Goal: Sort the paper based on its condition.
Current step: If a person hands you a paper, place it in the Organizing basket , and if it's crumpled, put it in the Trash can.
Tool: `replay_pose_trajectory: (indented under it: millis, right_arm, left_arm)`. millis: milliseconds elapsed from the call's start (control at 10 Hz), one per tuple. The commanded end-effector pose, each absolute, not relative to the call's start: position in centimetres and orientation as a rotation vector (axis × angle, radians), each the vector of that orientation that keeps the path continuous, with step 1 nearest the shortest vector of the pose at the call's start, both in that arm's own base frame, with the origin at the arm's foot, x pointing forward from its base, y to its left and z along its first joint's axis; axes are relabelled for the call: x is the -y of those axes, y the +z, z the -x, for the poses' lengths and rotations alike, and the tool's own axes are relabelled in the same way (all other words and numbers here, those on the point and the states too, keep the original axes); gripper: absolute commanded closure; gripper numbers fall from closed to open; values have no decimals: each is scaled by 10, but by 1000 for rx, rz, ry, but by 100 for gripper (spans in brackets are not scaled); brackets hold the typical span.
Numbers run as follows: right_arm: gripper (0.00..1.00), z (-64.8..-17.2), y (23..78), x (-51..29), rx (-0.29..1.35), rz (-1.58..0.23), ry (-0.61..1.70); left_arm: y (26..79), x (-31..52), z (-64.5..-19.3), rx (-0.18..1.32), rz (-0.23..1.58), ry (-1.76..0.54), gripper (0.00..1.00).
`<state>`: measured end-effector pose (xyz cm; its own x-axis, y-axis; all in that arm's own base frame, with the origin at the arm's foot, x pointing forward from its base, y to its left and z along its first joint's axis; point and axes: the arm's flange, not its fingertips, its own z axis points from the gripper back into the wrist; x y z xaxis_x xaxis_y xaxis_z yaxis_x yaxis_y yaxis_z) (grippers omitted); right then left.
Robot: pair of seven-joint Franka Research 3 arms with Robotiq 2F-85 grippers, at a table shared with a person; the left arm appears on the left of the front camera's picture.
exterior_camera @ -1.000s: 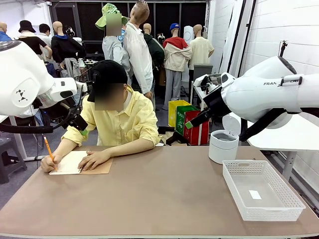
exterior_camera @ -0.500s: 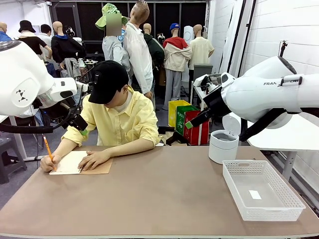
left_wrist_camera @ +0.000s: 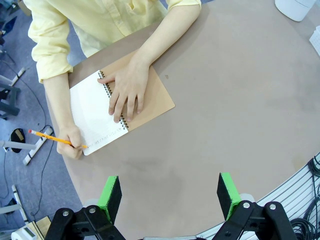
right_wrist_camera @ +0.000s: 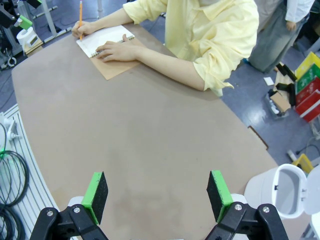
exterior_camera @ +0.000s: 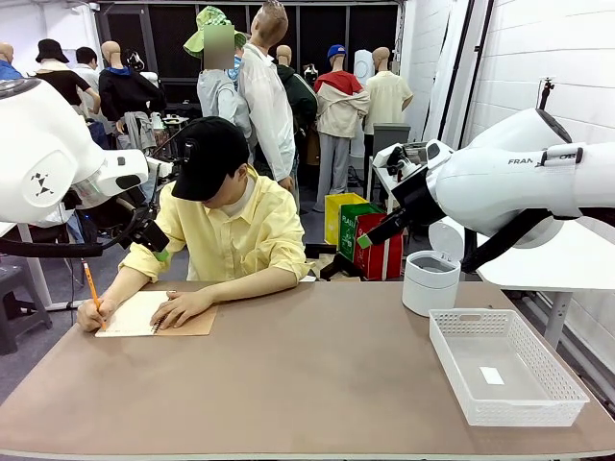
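Looking along the left wrist view, the left gripper (left_wrist_camera: 170, 192) hung high over the brown table (left_wrist_camera: 235, 100), its green pads (left_wrist_camera: 110, 197) spread wide and holding nothing. Below it the paper (left_wrist_camera: 92, 107) was a white page bound in an open spiral notebook (left_wrist_camera: 155, 97) with a brown cover, lying flat near the table's edge in front of the person. The person's flat hand (left_wrist_camera: 125, 92) lay across the spiral binding. The pencil hand (left_wrist_camera: 72, 147) held an orange pencil (left_wrist_camera: 55, 138) with its tip at the page's corner. From the right wrist view, the right gripper (right_wrist_camera: 157, 192) was likewise wide open and empty above bare tabletop, well apart from the notebook. A white bin (right_wrist_camera: 277, 187), lid up, stood beside the table's edge. From the front view, both arms were raised clear of the table at its two sides. The notebook lay at the far left, and a white basket (exterior_camera: 528, 411) stood at the near right with a small white label (exterior_camera: 491, 376) on its floor.
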<state>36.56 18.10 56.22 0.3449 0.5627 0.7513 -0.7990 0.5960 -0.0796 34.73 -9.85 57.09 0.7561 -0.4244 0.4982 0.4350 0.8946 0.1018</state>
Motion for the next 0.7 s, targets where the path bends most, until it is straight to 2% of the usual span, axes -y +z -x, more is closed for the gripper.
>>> replay_pose_trajectory:
  millis: [0, 600]
  right_arm:
    - [0, -364, 560, -180, 822, -334, 905]
    - [0, -364, 560, -180, 822, -334, 905]
  left_arm:
    - [572, 97, -347, 541, 15, -470, 0]
    - [572, 97, -347, 541, 15, -470, 0]
